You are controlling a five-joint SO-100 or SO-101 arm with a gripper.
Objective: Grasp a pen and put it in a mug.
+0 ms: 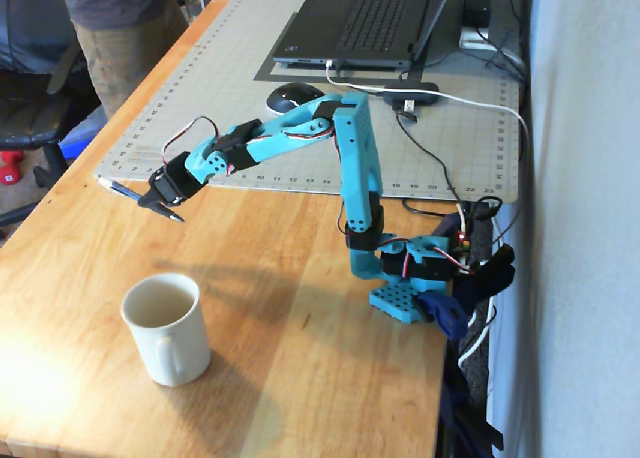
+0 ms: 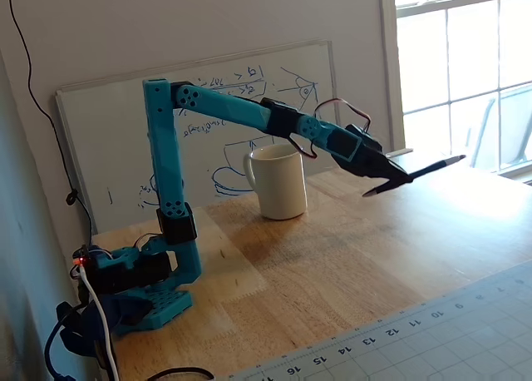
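The blue arm (image 1: 352, 168) stands near the right edge of the wooden table (image 1: 300, 308) and reaches out to the left, its gripper (image 1: 160, 202) closed around the pen (image 1: 140, 198), which is held clear of the tabletop and sticks out on both sides of the black fingers. The off-white mug (image 1: 166, 328) sits upright nearer the camera, well apart from the pen, handle toward us. Behind the arm lie a gridded cutting mat (image 1: 300, 88), a black mouse (image 1: 294, 97) and a laptop (image 1: 360, 18).

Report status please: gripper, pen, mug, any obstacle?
Gripper shut on pen, held above the table. Mug upright, apart from pen. Nothing between them.
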